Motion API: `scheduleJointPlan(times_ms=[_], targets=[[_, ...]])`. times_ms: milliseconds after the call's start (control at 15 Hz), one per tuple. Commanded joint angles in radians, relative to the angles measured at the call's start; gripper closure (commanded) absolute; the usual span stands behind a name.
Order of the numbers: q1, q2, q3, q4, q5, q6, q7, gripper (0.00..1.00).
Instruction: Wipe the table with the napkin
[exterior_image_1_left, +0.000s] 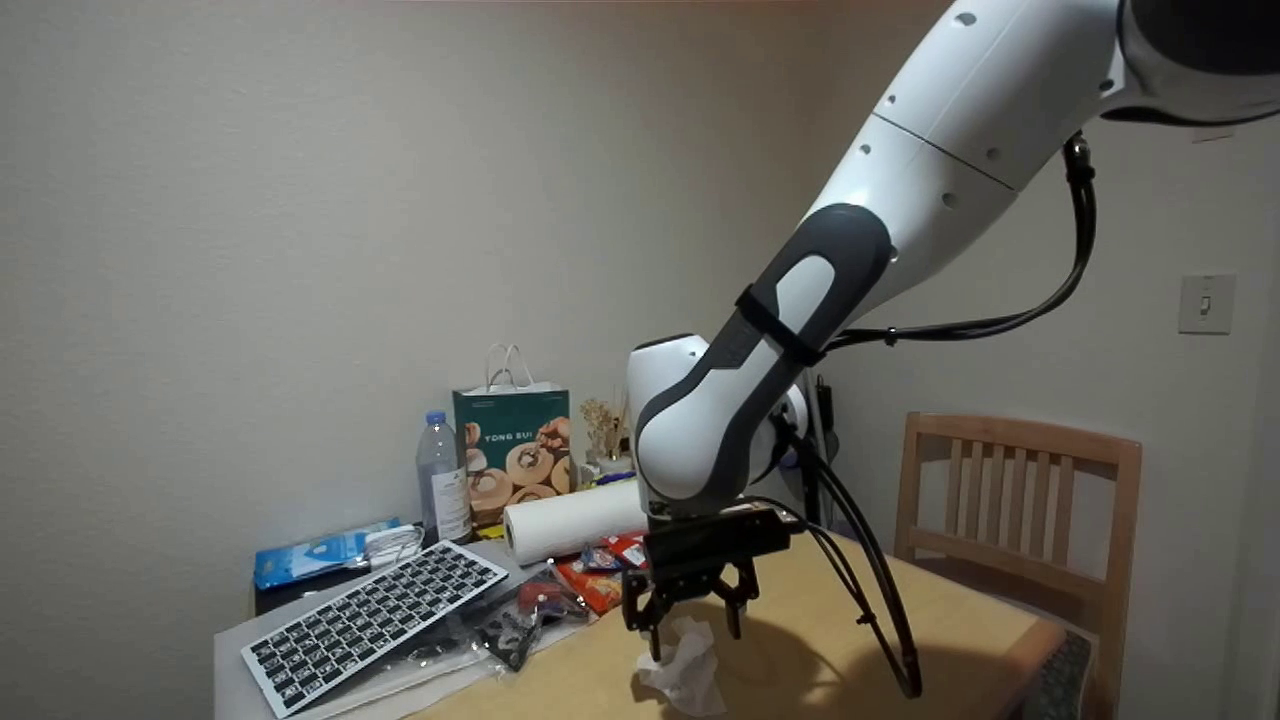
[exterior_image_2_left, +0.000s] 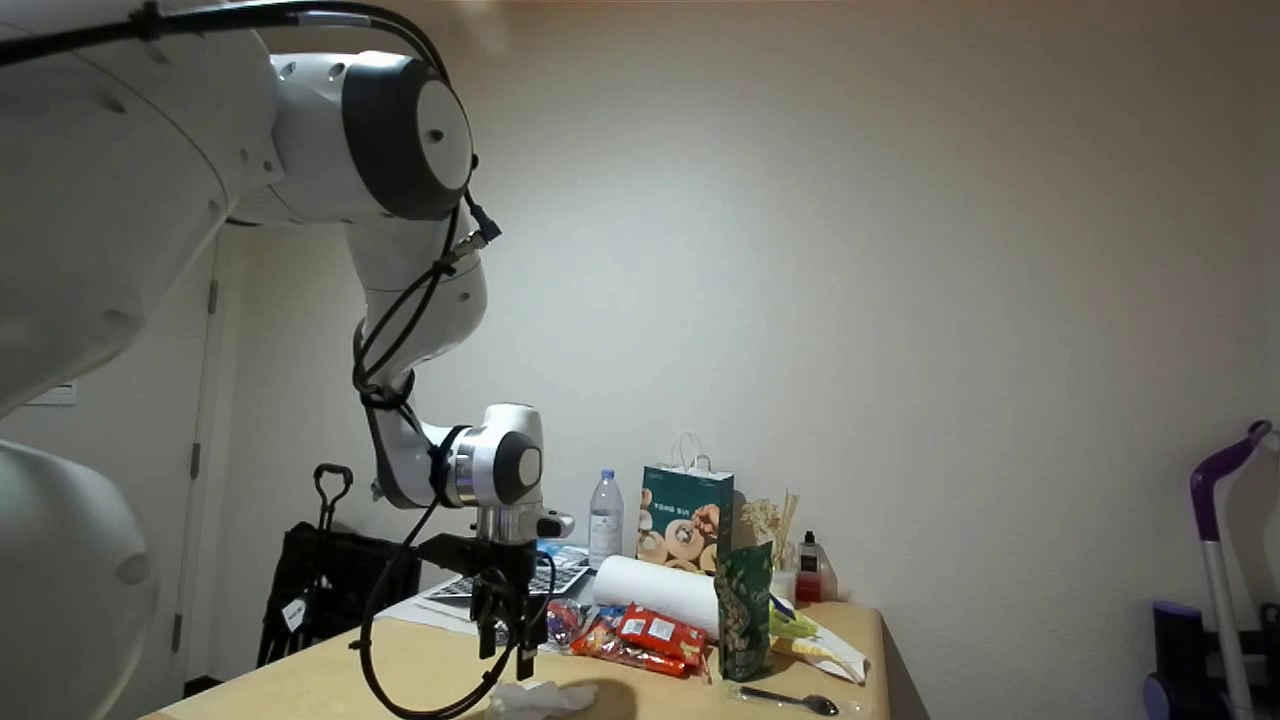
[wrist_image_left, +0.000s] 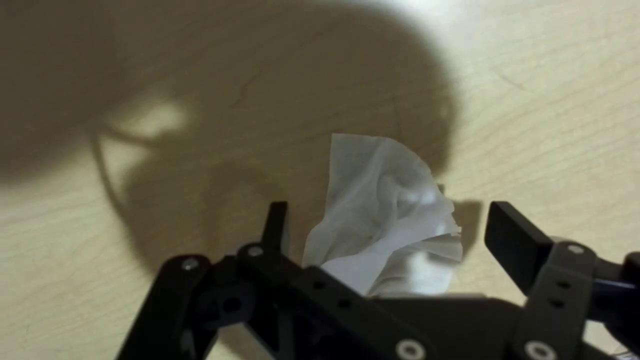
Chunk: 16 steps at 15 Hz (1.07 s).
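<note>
The napkin (exterior_image_1_left: 688, 678) is a crumpled white wad lying on the light tan wooden table (exterior_image_1_left: 960, 620). It shows at the lower edge of an exterior view (exterior_image_2_left: 542, 700) and in the middle of the wrist view (wrist_image_left: 370, 240). My gripper (wrist_image_left: 388, 212) is open, its fingers spread to either side of the napkin and holding nothing. In an exterior view the gripper (exterior_image_1_left: 696, 642) points down over the napkin. I cannot tell how far the fingertips are above the table (wrist_image_left: 560, 130). The gripper's body hides the napkin's near edge in the wrist view.
A gridded panel (exterior_image_1_left: 375, 625), plastic bags and red snack packets (exterior_image_2_left: 660, 630) lie on the table. A paper-towel roll (exterior_image_1_left: 575, 520), bottle (exterior_image_1_left: 443, 480), paper bag (exterior_image_1_left: 515, 450) and green pouch (exterior_image_2_left: 745, 610) stand or lie behind. A wooden chair (exterior_image_1_left: 1020, 490) is beside the table.
</note>
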Motion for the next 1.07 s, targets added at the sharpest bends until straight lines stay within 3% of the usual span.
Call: scheduleJointPlan(times_ms=[0, 533, 733, 1000], targets=[[-0.002, 0.012, -0.001, 0.013, -0.021, 0.006, 0.007, 0.00], [0.002, 0.100, -0.015, 0.099, -0.020, 0.014, 0.018, 0.00], [-0.006, 0.088, -0.029, 0.082, 0.008, -0.001, 0.064, 0.33], [-0.056, 0.075, -0.006, 0.069, 0.083, 0.005, 0.049, 0.61]])
